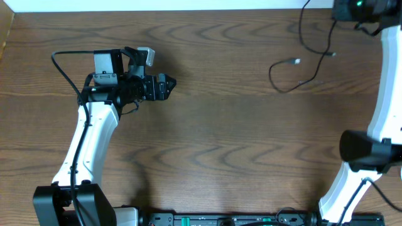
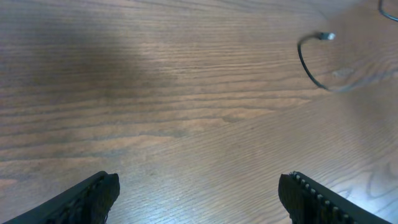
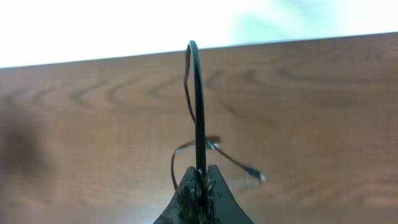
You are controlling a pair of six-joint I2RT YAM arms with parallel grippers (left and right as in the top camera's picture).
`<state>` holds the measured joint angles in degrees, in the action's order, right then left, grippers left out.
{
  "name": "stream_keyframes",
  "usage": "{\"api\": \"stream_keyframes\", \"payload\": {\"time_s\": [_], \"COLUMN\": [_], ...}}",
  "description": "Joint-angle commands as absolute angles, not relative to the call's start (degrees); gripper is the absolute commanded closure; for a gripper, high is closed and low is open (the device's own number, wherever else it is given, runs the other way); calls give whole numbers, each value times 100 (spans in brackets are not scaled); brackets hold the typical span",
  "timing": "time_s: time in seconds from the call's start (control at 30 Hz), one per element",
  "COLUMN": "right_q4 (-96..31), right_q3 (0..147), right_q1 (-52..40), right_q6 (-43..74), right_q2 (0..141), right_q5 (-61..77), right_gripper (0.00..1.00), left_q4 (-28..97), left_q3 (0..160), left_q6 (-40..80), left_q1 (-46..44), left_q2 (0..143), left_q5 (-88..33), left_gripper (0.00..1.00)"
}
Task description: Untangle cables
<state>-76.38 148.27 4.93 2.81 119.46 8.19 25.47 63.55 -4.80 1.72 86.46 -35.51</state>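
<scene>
The cables (image 1: pixel 300 80) are thin black cord lying in loose loops on the wooden table at the far right, with a small silver plug (image 1: pixel 296 61) at one end. My right gripper (image 1: pixel 344 11) hangs above the table's far right corner, shut on the black cable (image 3: pixel 198 93), which arches up from the fingertips (image 3: pixel 200 177); more cable and a plug (image 3: pixel 257 177) lie below it. My left gripper (image 1: pixel 168 86) is far off to the left, open and empty (image 2: pixel 202 190). In its wrist view, a cable loop (image 2: pixel 308 65) with its plug (image 2: pixel 326 36) lies far ahead.
The table's far edge (image 1: pixel 188 11) meets a white surface. The right arm's white links (image 1: pixel 383 100) stand along the right side, and the left arm's (image 1: pixel 88 138) along the left. Wide bare wood (image 1: pixel 226 138) lies between them.
</scene>
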Motion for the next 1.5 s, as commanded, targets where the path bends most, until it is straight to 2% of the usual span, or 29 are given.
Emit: {"api": "stream_keyframes", "payload": {"time_s": [0.0, 0.13, 0.3, 0.47, 0.67, 0.83, 1.13, 1.47], "right_q4": [-7282, -6875, -6392, -6075, -6198, -6195, -5979, -5240], "right_q3": [14866, 14866, 14866, 14873, 14916, 14916, 14914, 14914], "right_q1": [1061, 1570, 2165, 2803, 3774, 4475, 4217, 3400], "right_q6": [121, 161, -12, -141, -390, -392, -364, -438], "right_q2": [12593, 13017, 13161, 13159, 13159, 13159, 13281, 13882], "right_q5": [1750, 1951, 1284, 1186, 578, 1188, 1114, -307], "right_gripper": [99, 99, 97, 99, 99, 99, 99, 99], "left_q4": [2526, 2565, 2558, 2469, 2204, 1973, 1935, 2025], "left_q3": [6396, 6396, 6396, 6396, 6396, 6396, 6396, 6396], "left_q6": [-552, -552, -552, -552, -556, -554, -554, -530], "left_q1": [152, 152, 152, 73, -395, -875, -1188, -1236], "left_q2": [8604, 8604, 8604, 8604, 8604, 8604, 8604, 8604], "left_q5": [-3708, -3708, -3706, -3704, -3682, -3638, -3343, -3363], "left_gripper": [13, 13, 13, 13, 12, 12, 12, 12]}}
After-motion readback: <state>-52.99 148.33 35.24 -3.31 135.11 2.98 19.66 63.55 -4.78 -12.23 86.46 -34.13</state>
